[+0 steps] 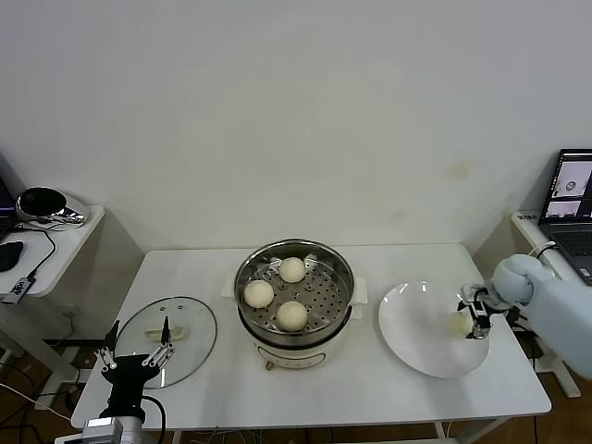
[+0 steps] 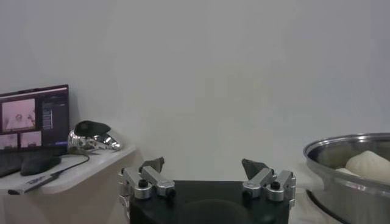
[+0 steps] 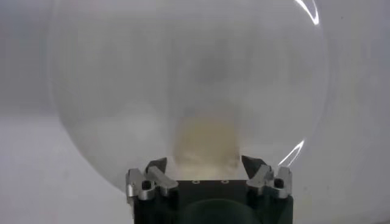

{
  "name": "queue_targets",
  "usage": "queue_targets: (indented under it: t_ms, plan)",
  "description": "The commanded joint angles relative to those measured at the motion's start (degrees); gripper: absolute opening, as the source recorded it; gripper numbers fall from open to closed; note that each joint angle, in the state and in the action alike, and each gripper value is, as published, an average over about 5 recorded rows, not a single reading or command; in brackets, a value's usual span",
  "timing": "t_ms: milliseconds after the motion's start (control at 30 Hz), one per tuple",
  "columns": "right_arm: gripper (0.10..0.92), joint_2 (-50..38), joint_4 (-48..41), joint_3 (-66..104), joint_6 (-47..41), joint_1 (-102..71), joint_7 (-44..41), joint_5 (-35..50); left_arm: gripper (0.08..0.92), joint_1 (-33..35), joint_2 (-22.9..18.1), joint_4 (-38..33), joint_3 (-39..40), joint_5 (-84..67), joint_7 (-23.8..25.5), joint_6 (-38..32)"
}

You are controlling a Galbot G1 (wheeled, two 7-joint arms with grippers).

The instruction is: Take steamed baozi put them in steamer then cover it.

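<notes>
The steamer (image 1: 344, 280) stands mid-table with three baozi on its tray: one at the back (image 1: 292, 269), one on the left (image 1: 258, 293), one at the front (image 1: 292, 315). A fourth baozi (image 1: 459, 325) lies on the white plate (image 1: 416, 338) at the right. My right gripper (image 1: 474, 320) is open, down at the plate, its fingers on either side of this baozi (image 3: 205, 141); the wrist view (image 3: 205, 165) shows it between them. The glass cover (image 1: 190, 319) lies flat at the table's front left. My left gripper (image 1: 137, 357) is parked open and empty beside the cover, also seen in its wrist view (image 2: 204, 168).
A side table (image 1: 55, 250) with a mouse and a shiny dark object (image 1: 42, 203) stands at the left. A laptop (image 1: 573, 199) sits on a stand at the right. The left wrist view shows the steamer's rim (image 2: 341, 149) and a baozi (image 2: 368, 164).
</notes>
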Motion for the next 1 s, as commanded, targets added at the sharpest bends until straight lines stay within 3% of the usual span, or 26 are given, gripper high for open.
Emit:
queue_targets:
  t_ms: [33, 467, 733, 1000]
  plan:
    - [0.68, 1.4, -1.1, 0.7, -0.1, -0.8, 0.0, -0.8, 0.823, 0.1, -0.1, 0.0, 0.1, 0.0, 0.0, -0.1]
    - [0.573, -6.8, 8.3, -9.9, -2.4, 12.5, -2.4, 5.1, 0.823, -0.2, -0.1, 0.2, 0.1, 0.0, -0.1, -0.1]
    - [0.571, -8.4, 16.5, -26.8, -8.8, 35.2, -1.8, 20.7, 0.823, -0.9, 0.0, 0.4, 0.8, 0.1, 0.0, 0.1]
    - [0.589, 1.0, 23.1, -42.6, -17.4, 55.1, 2.7, 36.8, 0.823, -1.4, 0.1, 0.4, 1.4, 0.1, 0.0, 0.3]
